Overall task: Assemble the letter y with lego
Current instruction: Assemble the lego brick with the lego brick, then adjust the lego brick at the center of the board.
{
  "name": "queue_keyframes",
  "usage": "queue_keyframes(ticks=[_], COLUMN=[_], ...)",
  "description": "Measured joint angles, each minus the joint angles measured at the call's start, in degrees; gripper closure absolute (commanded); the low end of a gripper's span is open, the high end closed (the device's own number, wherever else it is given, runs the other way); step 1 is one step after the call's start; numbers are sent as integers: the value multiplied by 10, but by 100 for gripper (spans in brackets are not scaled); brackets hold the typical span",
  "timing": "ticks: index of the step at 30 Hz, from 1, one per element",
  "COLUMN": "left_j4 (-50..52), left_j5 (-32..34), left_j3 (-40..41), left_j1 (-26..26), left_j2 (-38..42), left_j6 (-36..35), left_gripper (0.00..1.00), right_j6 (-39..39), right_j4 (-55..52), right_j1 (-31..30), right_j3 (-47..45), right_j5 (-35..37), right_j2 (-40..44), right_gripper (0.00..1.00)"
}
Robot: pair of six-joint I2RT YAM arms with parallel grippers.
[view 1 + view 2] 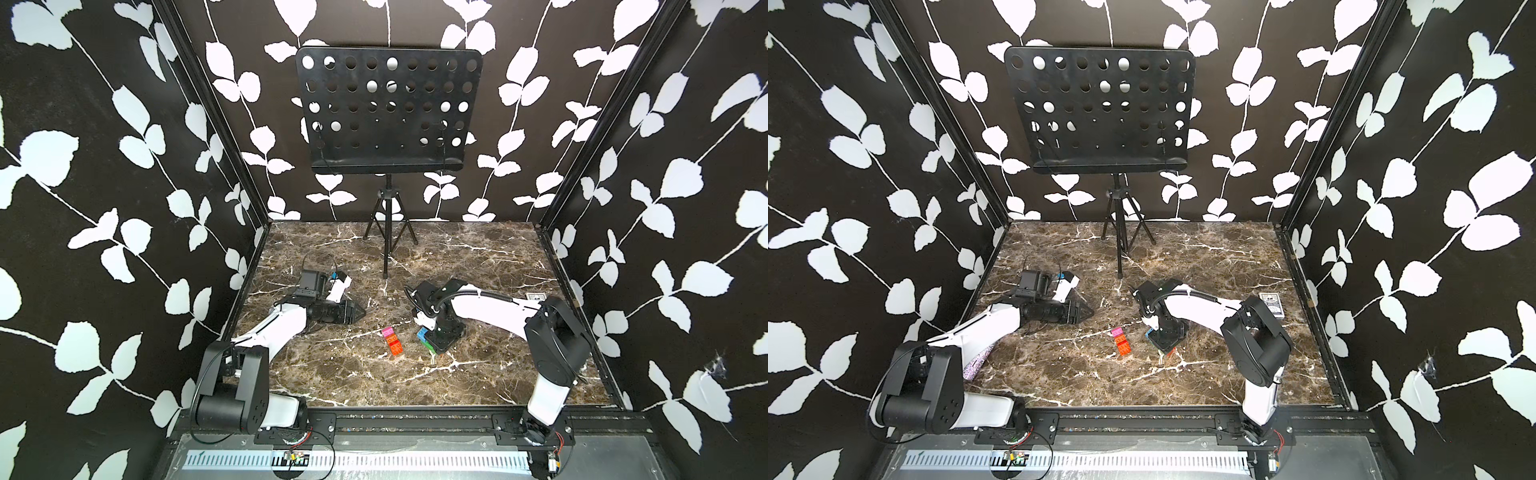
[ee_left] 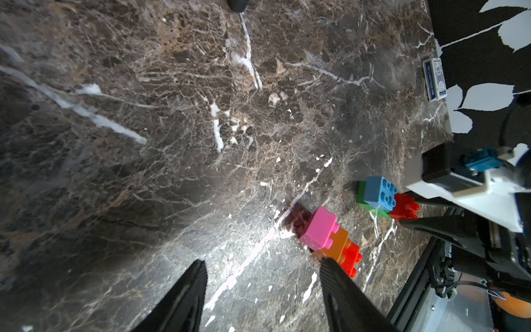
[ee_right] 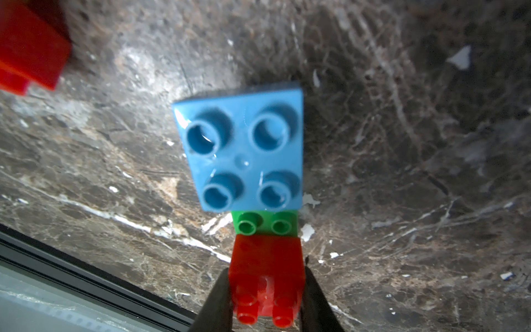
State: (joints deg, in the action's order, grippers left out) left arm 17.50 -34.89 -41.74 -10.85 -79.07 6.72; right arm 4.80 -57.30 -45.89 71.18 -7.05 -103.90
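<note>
Stem: pink square plastic brick (image 2: 320,228), brown-orange square brick (image 2: 336,243) and orange-red square brick (image 2: 352,259) are joined in one row. It lies free on the dark marble tabletop (image 1: 478,257), at centre.
Top part: long green plastic brick (image 3: 265,224) w/ light blue square brick (image 3: 244,152) pressed on one end. The red square brick (image 3: 267,258) at the other end looks tilted, seating unclear.
R end effector (image 3: 267,273): closed on the red square brick, beside the stem, apart.
L end effector (image 2: 263,261): jaws apart, empty, near the stem.
Left to do: probably seat red, then join top part w/ stem into the letter y.
</note>
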Motion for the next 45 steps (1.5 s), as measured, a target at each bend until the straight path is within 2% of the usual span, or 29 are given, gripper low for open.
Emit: queue_keyframes(ticks=[8, 15, 22, 24, 27, 31, 35, 39, 45], left_j4=[0, 0, 0, 0, -1, 0, 11, 19, 24], left_j5=[0, 0, -1, -2, -4, -10, -18, -28, -47], left_j3=[0, 0, 0, 0, 0, -5, -51, -131, -198], left_j1=[0, 0, 0, -1, -8, -30, -62, -102, -163], left_j2=[0, 0, 0, 0, -1, -17, -68, -138, -212], left_j6=[-2, -2, 0, 2, 4, 2, -10, -27, -39], left_gripper=[35, 35, 35, 35, 35, 34, 33, 33, 34], right_j6=[-23, 3, 35, 34, 27, 23, 33, 69, 151], right_j4=[-17, -11, -3, -8, -15, -18, -19, 4, 98], right_j1=[-3, -1, 56, 79, 101, 110, 110, 110, 110], right_j3=[4, 4, -14, -18, -19, -18, 0, 2, -66], right_j5=[5, 5, -16, -11, 2, 17, 18, 7, -30], right_j2=[-12, -12, 2, 7, 7, 14, 53, 133, 242], right_gripper=[77, 76, 74, 69, 48, 39, 39, 39, 40])
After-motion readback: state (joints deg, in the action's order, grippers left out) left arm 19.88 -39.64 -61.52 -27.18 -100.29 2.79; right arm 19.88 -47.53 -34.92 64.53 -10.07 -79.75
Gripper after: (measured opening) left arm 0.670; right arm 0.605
